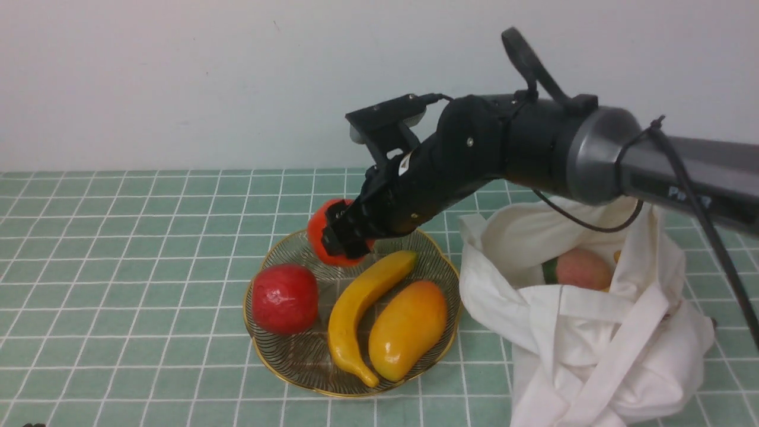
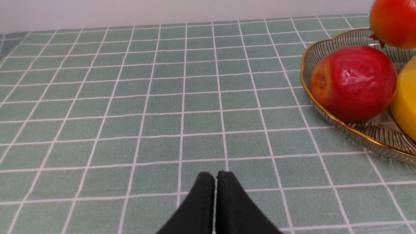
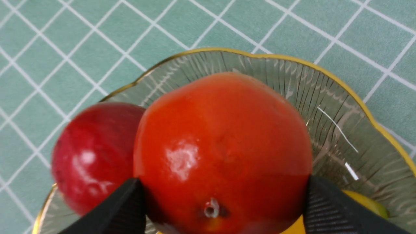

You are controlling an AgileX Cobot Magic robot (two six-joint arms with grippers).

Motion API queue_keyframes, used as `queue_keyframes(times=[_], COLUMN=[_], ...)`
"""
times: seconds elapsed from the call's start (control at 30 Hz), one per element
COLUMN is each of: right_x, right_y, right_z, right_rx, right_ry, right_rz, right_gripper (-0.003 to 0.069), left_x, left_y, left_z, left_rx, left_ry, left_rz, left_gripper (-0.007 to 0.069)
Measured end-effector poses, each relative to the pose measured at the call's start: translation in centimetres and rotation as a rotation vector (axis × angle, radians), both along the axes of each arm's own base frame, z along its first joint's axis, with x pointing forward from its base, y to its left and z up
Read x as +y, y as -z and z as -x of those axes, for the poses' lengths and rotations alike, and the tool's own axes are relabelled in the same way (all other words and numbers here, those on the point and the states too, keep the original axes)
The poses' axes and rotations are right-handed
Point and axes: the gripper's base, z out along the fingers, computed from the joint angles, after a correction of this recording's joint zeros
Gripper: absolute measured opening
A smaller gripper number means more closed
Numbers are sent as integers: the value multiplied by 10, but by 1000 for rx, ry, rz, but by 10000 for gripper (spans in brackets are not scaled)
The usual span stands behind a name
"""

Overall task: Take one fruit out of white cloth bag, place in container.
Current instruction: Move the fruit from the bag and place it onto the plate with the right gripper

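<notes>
We are at the placing step. Our right jaws stand wide and clamp the fruit (image 1: 318,226) on both flanks, holding it over the far side of the container (image 1: 296,362) — out of the white cloth bag (image 1: 563,320), not yet set down. A crimson fruit (image 1: 284,299), a banana (image 1: 362,308) and a mango (image 1: 408,329) fill the near part, so the bare glass at the back looks like our spot. Next comes a short lowering there, then parting the jaws gently — a round fruit may roll. Our left jaws are pressed together, empty, over the desk (image 2: 130,97).
</notes>
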Motion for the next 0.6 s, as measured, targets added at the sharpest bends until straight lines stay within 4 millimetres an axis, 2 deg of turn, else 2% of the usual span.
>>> queue_keyframes(times=[0.2,0.4,0.6], right_x=[2,2,1], right_y=[17,19,21], right_z=[-6,-6,-5], right_rx=[-2,0,21], right_ry=[7,10,19], right_rz=[13,21,37], right_gripper=[571,613,623], left_x=[0,0,0], left_y=[0,0,0], left_z=[0,0,0], left_rx=[0,0,0], left_ry=[0,0,0], left_rz=[0,0,0], left_gripper=[-8,-8,-8])
